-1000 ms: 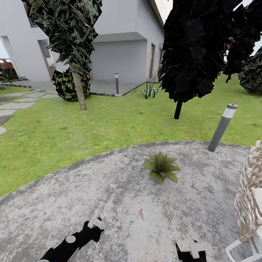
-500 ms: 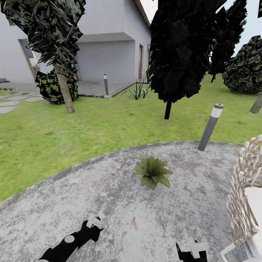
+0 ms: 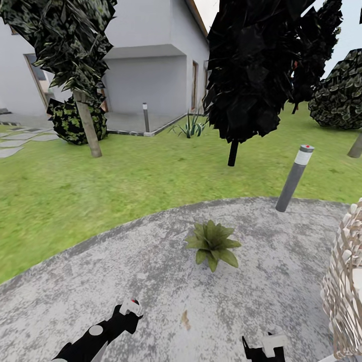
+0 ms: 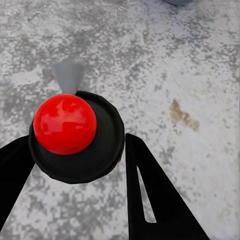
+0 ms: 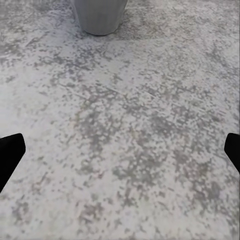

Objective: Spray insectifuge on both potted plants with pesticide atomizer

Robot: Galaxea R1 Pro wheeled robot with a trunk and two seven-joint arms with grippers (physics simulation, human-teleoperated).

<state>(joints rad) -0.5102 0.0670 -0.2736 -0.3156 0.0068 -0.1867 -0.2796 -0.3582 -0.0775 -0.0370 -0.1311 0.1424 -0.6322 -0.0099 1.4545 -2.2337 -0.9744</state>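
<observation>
On the round stone patio (image 3: 100,281), ahead of the robot, one potted plant (image 3: 212,243) sits well apart from both hands. The left hand (image 3: 131,307) hangs low over the paving left of the plant; its fingers (image 4: 150,200) are partly spread. The right hand (image 3: 264,347), nearer than the plant and to its right, is spread wide, its fingertips (image 5: 10,152) far apart. A grey bollard lamp (image 3: 294,178) stands beyond the plant.

Wicker chair (image 3: 347,291) cut off at picture's edge.
</observation>
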